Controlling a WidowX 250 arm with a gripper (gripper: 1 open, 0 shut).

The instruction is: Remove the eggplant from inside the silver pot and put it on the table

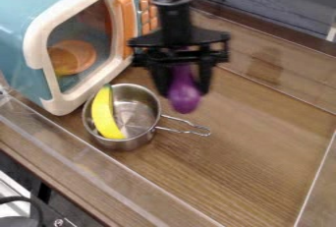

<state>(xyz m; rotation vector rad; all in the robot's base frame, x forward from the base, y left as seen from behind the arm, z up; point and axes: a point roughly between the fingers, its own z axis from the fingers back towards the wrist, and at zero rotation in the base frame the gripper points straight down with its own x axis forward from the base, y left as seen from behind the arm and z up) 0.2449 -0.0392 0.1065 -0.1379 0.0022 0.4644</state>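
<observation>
My gripper (184,82) is shut on the purple eggplant (187,94), which hangs upright from the fingers above the table (250,142), to the right of the silver pot (125,121). The eggplant is clear of the pot and off the wood surface. The pot sits at the lower left with its wire handle (191,128) pointing right, and a yellow banana-shaped toy (104,114) leans inside against its left wall.
A teal and cream toy microwave (59,44) stands at the back left with something orange inside. A clear raised edge (79,167) runs along the table's front and right sides. Brown tabletop stretches to the right of the pot.
</observation>
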